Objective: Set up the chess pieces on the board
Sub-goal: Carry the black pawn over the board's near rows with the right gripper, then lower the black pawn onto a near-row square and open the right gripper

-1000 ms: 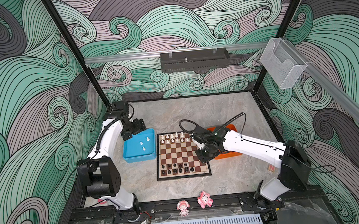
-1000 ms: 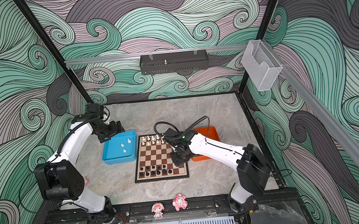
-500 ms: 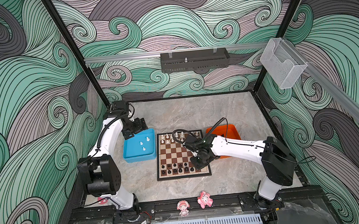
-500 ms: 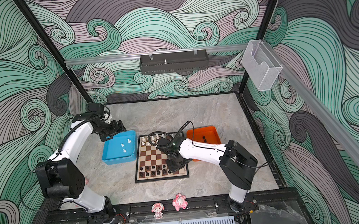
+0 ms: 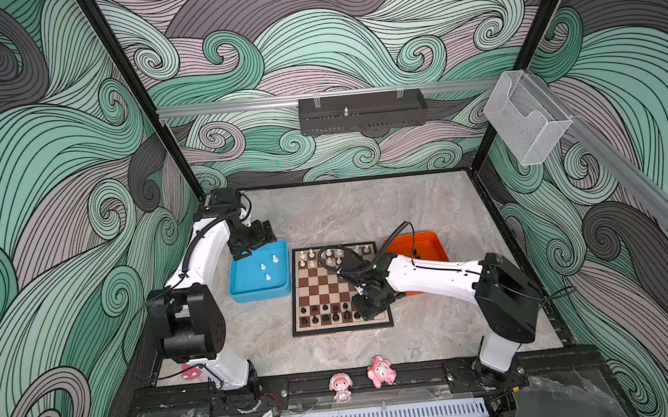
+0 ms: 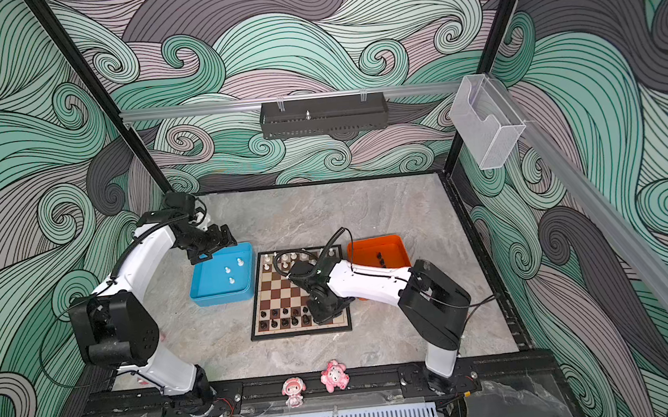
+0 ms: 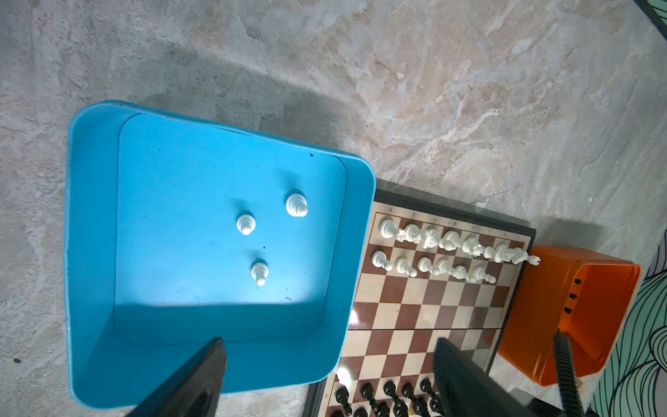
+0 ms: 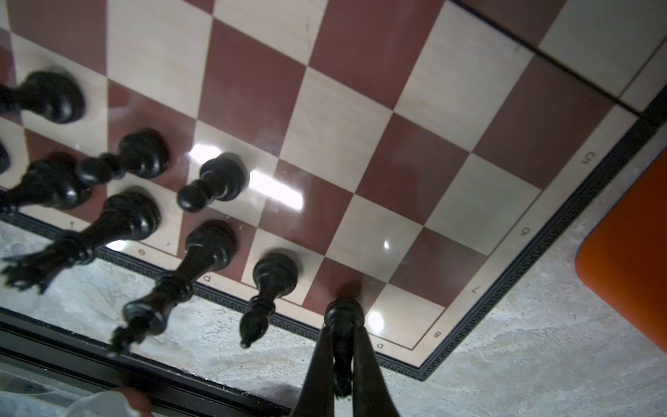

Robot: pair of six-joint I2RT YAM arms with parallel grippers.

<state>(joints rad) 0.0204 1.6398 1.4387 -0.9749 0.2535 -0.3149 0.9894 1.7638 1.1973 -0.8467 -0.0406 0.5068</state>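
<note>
The right gripper [image 8: 339, 337] is clamped on a small glossy black plastic chessman [image 8: 344, 314]. Its two dark fingers [image 8: 317, 361] press against the piece's upper part and hide its shape. The chessman stands upright, its round base over a dark brown square of the square chessboard [image 8: 361, 144], which has brown and cream squares, a cream margin and a thin black frame. That square lies in the outermost row, one in from the corner; whether the base touches it I cannot tell. The other black chessmen [image 8: 213, 249] stand just beside it, filling part of the two rows on this side.

In both top views the right gripper [image 5: 369, 310] [image 6: 326, 314] sits over the near right part of the chessboard [image 5: 331, 285] [image 6: 286, 293].

The left gripper [image 7: 328, 361] hangs with its jaws wide apart and nothing between them. In a top view it [image 5: 252, 242] hovers over the far rim of a blue plastic tray [image 5: 239, 287], which lies just beside the board's left edge. Three white chessmen [image 7: 245, 224] stand upright in the tray, apart from one another.

More white pieces [image 7: 451, 245] form two rows along the board's far side. An orange plastic tray [image 6: 373, 241] beside the board's right edge holds a few black pieces [image 6: 378, 255]. All of this rests on a grey marbled tabletop [image 5: 366, 214]. Two pink toy figurines [image 5: 341, 386] stand at the front rail.
</note>
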